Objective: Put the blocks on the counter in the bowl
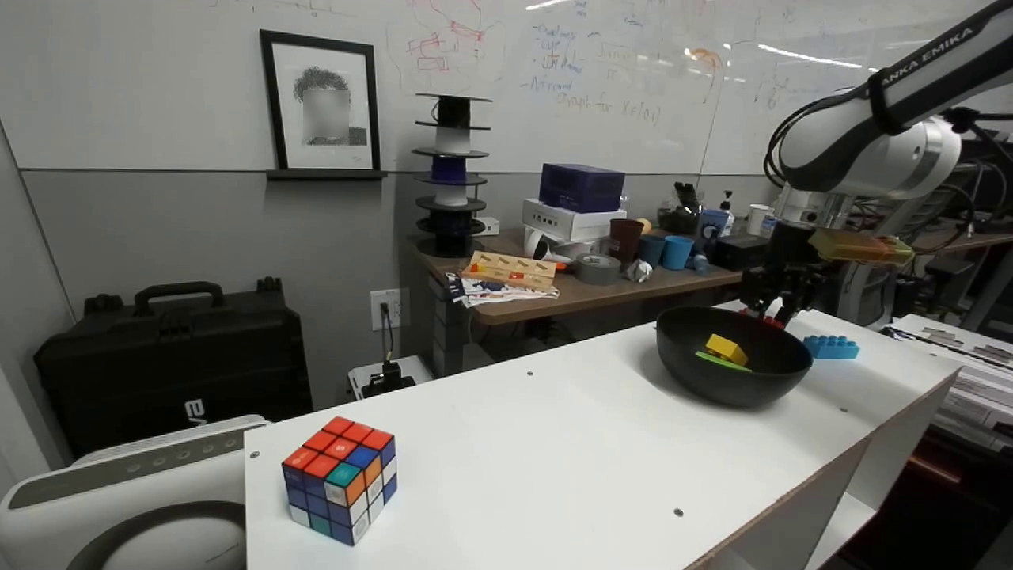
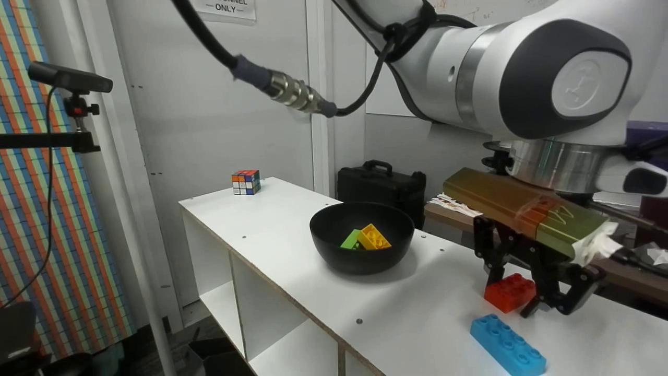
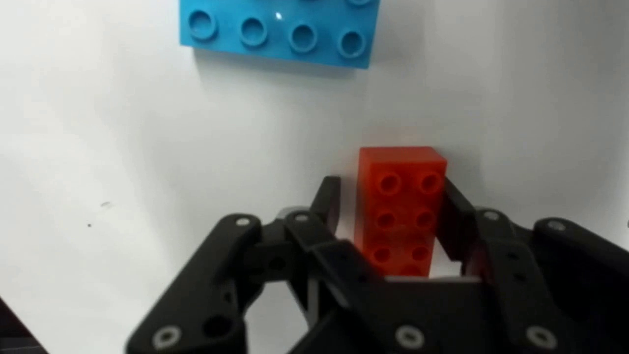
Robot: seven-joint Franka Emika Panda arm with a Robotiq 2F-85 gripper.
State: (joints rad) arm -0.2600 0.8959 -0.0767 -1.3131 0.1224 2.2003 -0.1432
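White arm (image 1: 843, 146) lettered "ANKA EMIKA", sign (image 2: 226, 7) reading "ONLY", gripper (image 3: 392, 209) parted around red block (image 2: 510, 292)

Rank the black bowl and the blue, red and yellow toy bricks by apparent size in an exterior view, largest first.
Black bowl
Blue toy brick, helped by lying in the foreground
Red toy brick
Yellow toy brick

In an exterior view we looked along the bench (image 1: 506, 467) from near the puzzle cube (image 1: 340, 480) toward the arm (image 1: 847, 150). In an exterior view we faced a door (image 2: 209, 136) from close by the arm, the puzzle cube far off. Both shared the bowl (image 2: 360, 265). In the wrist view we looked steeply down, near, past the tool (image 3: 391, 210) onto the red block (image 3: 403, 169).
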